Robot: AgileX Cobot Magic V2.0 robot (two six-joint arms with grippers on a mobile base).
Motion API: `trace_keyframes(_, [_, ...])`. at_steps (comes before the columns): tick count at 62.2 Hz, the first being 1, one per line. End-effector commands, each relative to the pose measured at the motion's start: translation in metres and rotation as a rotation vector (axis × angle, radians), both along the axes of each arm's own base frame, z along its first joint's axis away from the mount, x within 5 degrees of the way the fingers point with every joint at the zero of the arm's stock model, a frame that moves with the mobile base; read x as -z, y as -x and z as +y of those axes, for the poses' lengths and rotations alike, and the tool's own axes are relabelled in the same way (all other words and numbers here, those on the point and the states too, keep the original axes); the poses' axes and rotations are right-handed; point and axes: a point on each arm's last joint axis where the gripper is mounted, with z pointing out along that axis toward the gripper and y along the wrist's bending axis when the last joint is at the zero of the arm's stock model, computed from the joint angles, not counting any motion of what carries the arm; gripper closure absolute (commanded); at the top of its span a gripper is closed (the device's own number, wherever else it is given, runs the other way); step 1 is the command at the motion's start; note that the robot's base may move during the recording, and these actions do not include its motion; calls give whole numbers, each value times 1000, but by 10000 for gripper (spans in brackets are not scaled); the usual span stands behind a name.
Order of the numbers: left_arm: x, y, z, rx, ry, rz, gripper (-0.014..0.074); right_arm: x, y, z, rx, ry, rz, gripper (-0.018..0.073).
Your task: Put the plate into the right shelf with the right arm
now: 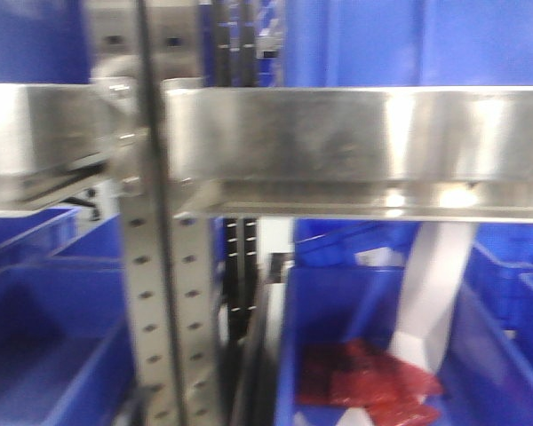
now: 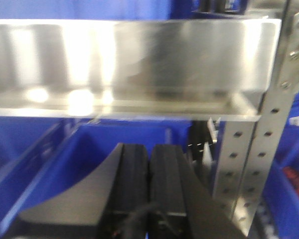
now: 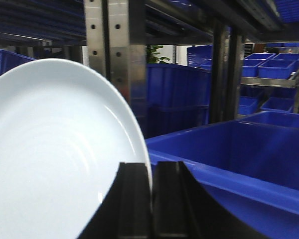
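In the right wrist view the white, faintly blue plate (image 3: 50,154) stands on edge and fills the left half. My right gripper (image 3: 150,172) is shut on the plate's right rim, which runs down between the two black fingers. A perforated steel upright of the right shelf (image 3: 107,59) stands behind the plate. In the front view the shelf's shiny front rail (image 1: 355,133) crosses the frame; neither plate nor arm shows there. In the left wrist view my left gripper (image 2: 149,154) is shut and empty, its fingers pressed together below the rail (image 2: 134,59).
Blue bins fill the shelf levels: one to the right of the plate (image 3: 239,154), one ahead of my left gripper (image 2: 114,139), one holding red packets (image 1: 373,382) and a white strip (image 1: 431,284). Perforated uprights (image 1: 155,293) (image 2: 249,159) divide the bays.
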Motion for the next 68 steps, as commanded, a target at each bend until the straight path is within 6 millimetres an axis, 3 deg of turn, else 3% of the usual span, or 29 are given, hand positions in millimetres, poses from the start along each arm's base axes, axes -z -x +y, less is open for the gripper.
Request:
trace_keyframes(1, [-6, 0, 1, -13, 13, -86, 643, -16, 4, 0, -21, -46, -103, 522])
trace_keyframes(68, [-6, 0, 1, -13, 13, -86, 643, -16, 4, 0, -21, -47, -104, 522])
